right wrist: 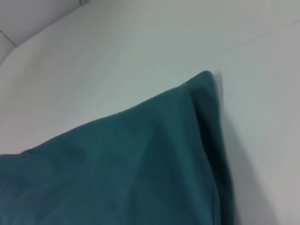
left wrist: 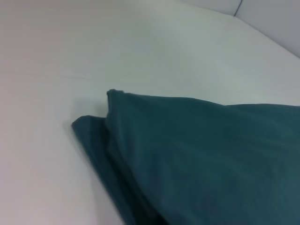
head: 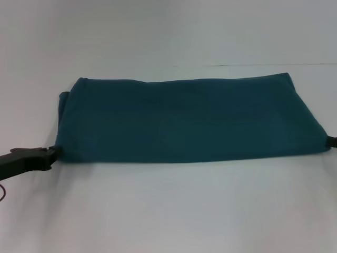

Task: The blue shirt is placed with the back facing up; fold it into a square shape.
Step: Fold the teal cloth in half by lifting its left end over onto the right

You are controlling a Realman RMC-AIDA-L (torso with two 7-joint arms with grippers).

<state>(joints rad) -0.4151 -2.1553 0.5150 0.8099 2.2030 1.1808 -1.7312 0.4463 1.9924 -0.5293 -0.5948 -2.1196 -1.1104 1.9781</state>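
- The blue shirt [head: 184, 121] is laid on the white surface [head: 168, 211] as a wide, flat band, with its long side running from the robot's left to its right.
- Only plain cloth is shown on top; no lettering is seen, which fits the back being turned up or the front being folded inside.
- At least 2 layers are seen at the left end in the left wrist view, where an upper fold [left wrist: 197, 154] is stacked over a lower edge [left wrist: 86, 129] that sticks out a little. From this the shirt is judged to be folded lengthwise already.
- The left tool [head: 52, 153] is placed at the near left corner of the band, touching the cloth. Its fingers are clamped on the corner.
- Only a small dark part of the right tool [head: 331, 142] is seen at the picture's right edge, against the near right corner. It is shut, perhaps on a thin layer of cloth.
- The 2 tools are set at opposite ends, probably so that both corners can be taken at once and the band kept taut and level.
- The band is much wider than deep, so 1 or more crosswise folds are judged to be needed for a square.
- The stacked layers could slide apart if only the top one is caught.
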